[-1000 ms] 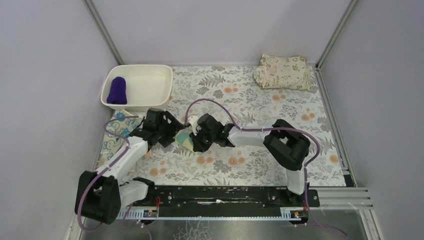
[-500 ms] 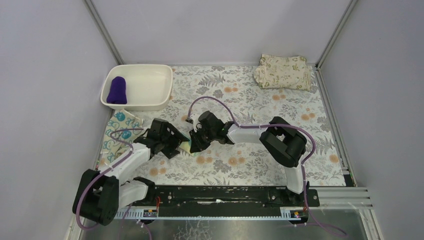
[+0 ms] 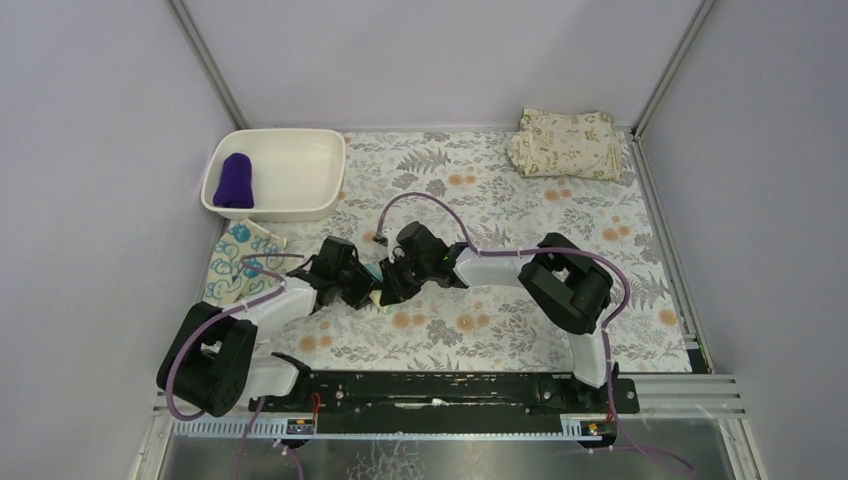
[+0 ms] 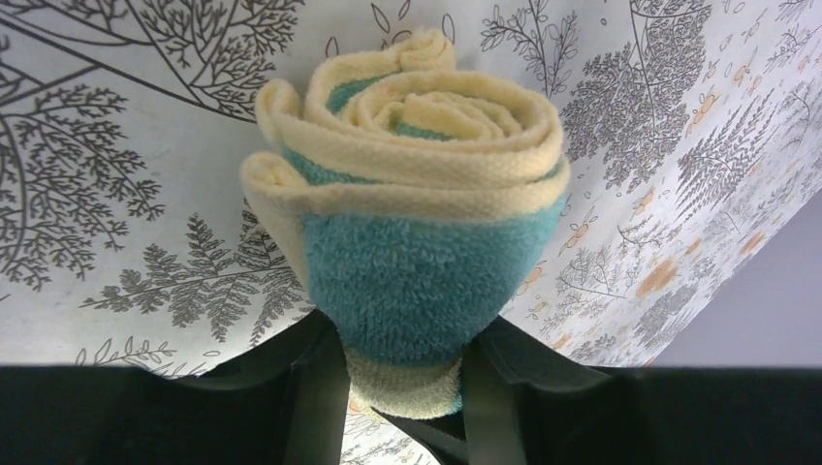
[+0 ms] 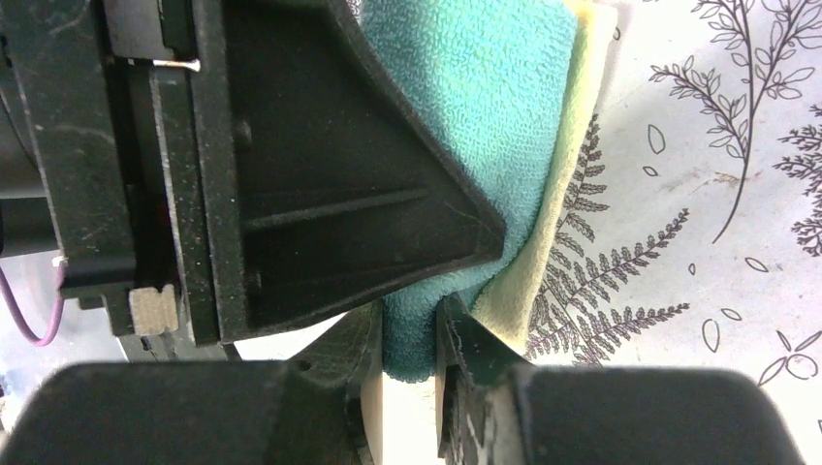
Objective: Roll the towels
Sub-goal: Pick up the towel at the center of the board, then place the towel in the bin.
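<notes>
Top view: both arms meet head-on left of the middle of the mat (image 3: 520, 200), with the yellow towel (image 4: 417, 194) between them. A wide stretch of printed mat lies between this point and the beige cloth (image 3: 564, 143), which sits folded in the far right corner against the frame posts.

Left wrist view: the yellow towel is rolled. Its spiral end faces the camera, with pale yellow hems curling around a teal face. The left gripper (image 4: 405, 334) grasps the roll near its base, one finger pressed on each side, and the cloth narrows where it is pinched.

Right wrist view: the right gripper (image 5: 409, 339) is clenched on the teal and yellow edge of the same roll, just beside the left gripper's black body. Bare mat shows to the right of it.

The purple towel (image 3: 234, 180) lies rolled at the left end of the bin (image 3: 300, 150), at the far left. The teal towel (image 3: 236, 268) lies flat at the mat's left edge, beside the left arm and close to the side wall.
</notes>
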Controlling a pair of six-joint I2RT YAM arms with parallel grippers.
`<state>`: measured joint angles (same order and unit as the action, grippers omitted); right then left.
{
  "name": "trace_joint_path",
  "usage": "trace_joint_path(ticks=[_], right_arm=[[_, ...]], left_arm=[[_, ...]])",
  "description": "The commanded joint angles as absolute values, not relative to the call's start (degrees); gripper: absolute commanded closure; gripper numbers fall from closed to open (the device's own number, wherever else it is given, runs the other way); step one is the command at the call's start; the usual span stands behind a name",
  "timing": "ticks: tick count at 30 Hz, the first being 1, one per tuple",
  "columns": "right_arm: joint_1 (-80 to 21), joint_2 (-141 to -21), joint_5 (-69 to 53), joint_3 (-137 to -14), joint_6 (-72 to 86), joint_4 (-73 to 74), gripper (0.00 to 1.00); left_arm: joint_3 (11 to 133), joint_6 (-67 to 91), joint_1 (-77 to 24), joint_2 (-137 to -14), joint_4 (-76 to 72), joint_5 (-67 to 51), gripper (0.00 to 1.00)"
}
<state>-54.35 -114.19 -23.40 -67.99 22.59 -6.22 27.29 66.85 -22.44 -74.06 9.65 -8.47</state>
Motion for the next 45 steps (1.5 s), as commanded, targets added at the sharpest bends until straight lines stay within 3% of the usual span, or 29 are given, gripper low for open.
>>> trace_joint_path(ticks=[1, 3, 6, 10, 16, 27, 37, 45], right_arm=[[-55.1, -117.4, -22.0, -66.9, 22.8, 1.3, 0.93], [-55.2, -116.1, -21.7, -66.9, 22.6, 1.3, 0.88], [-55.1, -112.2, -19.7, -66.1, 21.4, 1.3, 0.71], [-55.0, -104.3, -15.7, -64.1, 19.3, 2.2, 0.5], [-54.6, -92.2, -6.7, -59.5, 15.2, 4.9, 0.32], [-52.8, -80.2, 3.6, -50.3, 9.5, 6.6, 0.18], [-52.8, -80.9, 3.3, -48.4, 8.4, 4.4, 0.16], [-52.7, -82.9, 5.4, -48.3, 8.0, 4.8, 0.11]], left_arm=[[26.8, 66.8, -24.4, -77.1, 6.4, -8.4, 0.76], [27.5, 65.9, -24.4, -77.2, 7.0, -8.2, 0.84], [30.4, 62.8, -24.2, -77.0, 10.7, -5.3, 0.92], [35.9, 55.8, -22.6, -77.8, 14.9, -3.2, 0.95], [47.6, 42.8, -18.6, -81.3, 21.5, -2.4, 0.98], [75.9, 21.0, -9.2, -91.6, 34.9, -0.2, 0.99], [102.7, 7.0, 5.9, -109.5, 43.0, -9.0, 0.97], [114.3, -0.1, 11.3, -123.8, 52.1, -10.6, 0.96]])
